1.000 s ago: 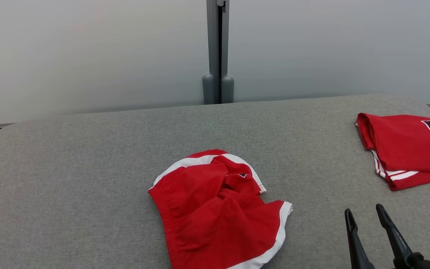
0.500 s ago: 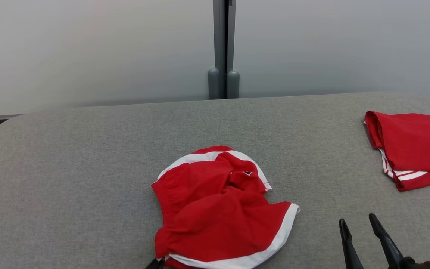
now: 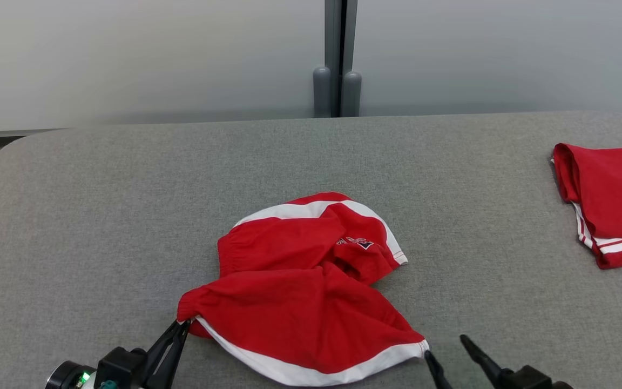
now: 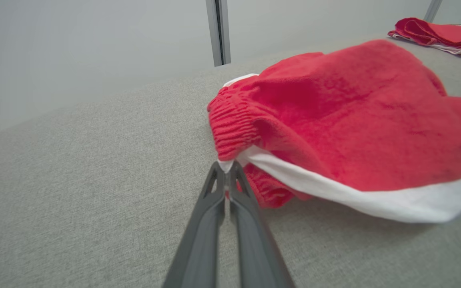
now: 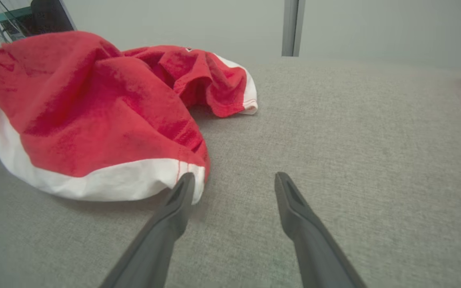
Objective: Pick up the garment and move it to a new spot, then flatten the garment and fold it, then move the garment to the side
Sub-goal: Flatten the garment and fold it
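The pick-up step is in hand. The garment (image 3: 305,286), red shorts with white trim, is seen crumpled on the counter (image 3: 100,216), directly in front of the grey post (image 3: 338,92). One corner, nearer than the post and a little to its left, is clamped in the left hand (image 3: 181,327), fingers pressed together on the trim by the waistband. The right hand (image 3: 445,346) is held nearer than the post and a little to its right, fingers spread, nothing gripped, one tip just beside the white hem (image 5: 94,180). A second pinch on that hem is judged to be called for next, so both corners can be lifted and carried.
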Available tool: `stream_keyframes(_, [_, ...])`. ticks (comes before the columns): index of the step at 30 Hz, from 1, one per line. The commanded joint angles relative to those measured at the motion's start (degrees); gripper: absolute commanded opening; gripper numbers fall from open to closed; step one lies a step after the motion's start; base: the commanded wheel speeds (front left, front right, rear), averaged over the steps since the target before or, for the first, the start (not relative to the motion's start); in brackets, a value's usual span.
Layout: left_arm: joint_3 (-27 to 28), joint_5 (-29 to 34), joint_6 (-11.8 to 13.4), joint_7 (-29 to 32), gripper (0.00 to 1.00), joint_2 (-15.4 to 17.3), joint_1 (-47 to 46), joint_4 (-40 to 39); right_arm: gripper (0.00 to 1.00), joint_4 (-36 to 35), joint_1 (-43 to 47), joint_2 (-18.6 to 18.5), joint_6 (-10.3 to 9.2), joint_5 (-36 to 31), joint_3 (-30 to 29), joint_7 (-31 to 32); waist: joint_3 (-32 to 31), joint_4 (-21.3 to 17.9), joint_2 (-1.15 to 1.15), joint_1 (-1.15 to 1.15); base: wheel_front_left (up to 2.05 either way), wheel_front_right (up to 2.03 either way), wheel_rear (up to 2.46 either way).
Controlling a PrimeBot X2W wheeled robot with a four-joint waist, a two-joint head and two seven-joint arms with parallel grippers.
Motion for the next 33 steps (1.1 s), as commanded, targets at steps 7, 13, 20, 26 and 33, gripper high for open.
stream_keyframes(7, [-0.1,0.0,0.0,-0.1,0.0,-0.1,-2.6,0.1,1.0,3.3,-4.5,-2.9,-0.01,6.9,10.6,0.0,1.8,0.6,0.0,0.0,0.0,0.0,0.0])
stream_keyframes(13, [-0.1,0.1,0.0,-0.1,0.0,-0.6,-2.8,0.3,0.29,2.8,-5.4,-4.0,-0.01,8.8,12.9,0.0,2.3,0.7,0.0,0.0,0.0,0.0,0.0])
stream_keyframes(20, [-0.3,-0.7,0.0,-0.1,0.0,-0.5,-3.6,0.4,0.0,0.7,-6.6,-5.3,-0.01,10.8,12.7,0.0,2.0,0.5,0.0,0.0,0.0,0.0,0.0])
stream_keyframes(26, [-10.8,-9.8,0.0,2.9,0.0,5.0,-11.6,-4.2,0.0,-9.2,-9.6,-10.0,-0.01,9.6,1.4,0.0,2.1,-0.6,0.0,0.0,0.0,0.0,0.0])
stream_keyframes(33, [-24.1,-33.1,0.0,24.1,0.0,17.2,-34.8,-17.2,0.0,-8.8,-27.0,-19.3,-0.01,8.4,-3.4,0.5,6.8,-3.3,0.0,0.0,0.0,0.0,0.0])
